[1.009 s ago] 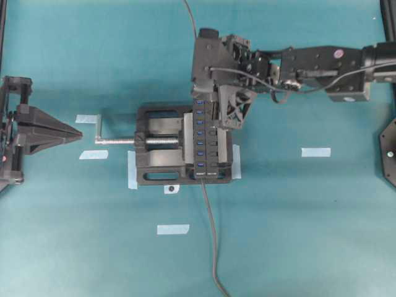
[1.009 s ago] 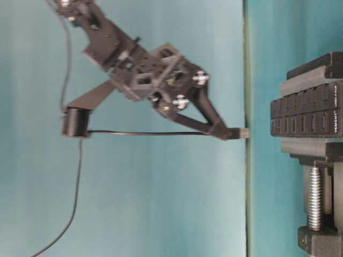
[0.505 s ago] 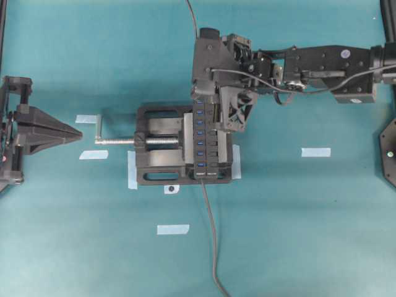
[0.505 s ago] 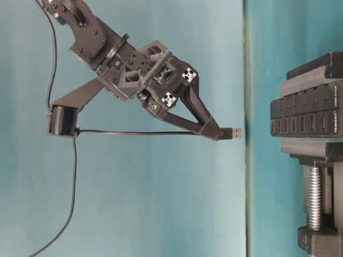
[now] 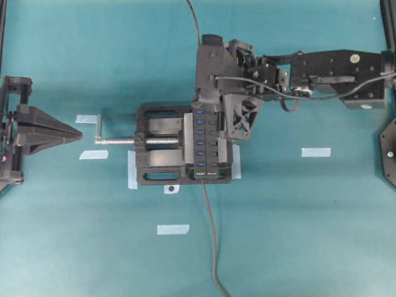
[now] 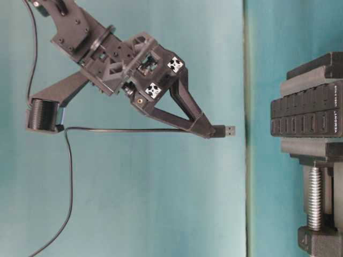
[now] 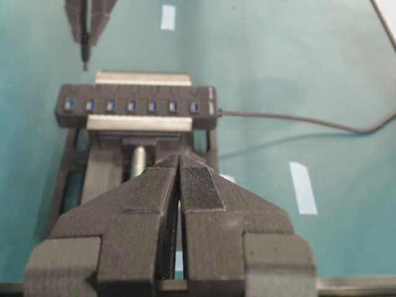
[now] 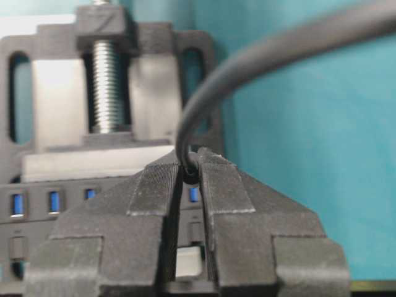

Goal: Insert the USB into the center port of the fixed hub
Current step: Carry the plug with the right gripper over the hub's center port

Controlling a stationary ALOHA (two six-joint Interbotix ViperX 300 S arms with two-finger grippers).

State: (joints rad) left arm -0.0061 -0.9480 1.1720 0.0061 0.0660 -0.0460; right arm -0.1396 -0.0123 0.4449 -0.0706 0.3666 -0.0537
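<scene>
Overhead view: the hub sits clamped in a black vise near the middle of the tabletop, its row of blue slots running toward the near edge, the center port among them. The right gripper hangs over the hub's far end. The left gripper rests by the left edge, well apart from the vise.

Table-level view: the right gripper pinches the USB, whose metal tip points level at the hub but stays apart from it. The cable trails back from the plug.

Left wrist view: the left gripper has its fingers pressed together on nothing.

Right wrist view: the right gripper is clamped on the cable above the blue slots.
</scene>
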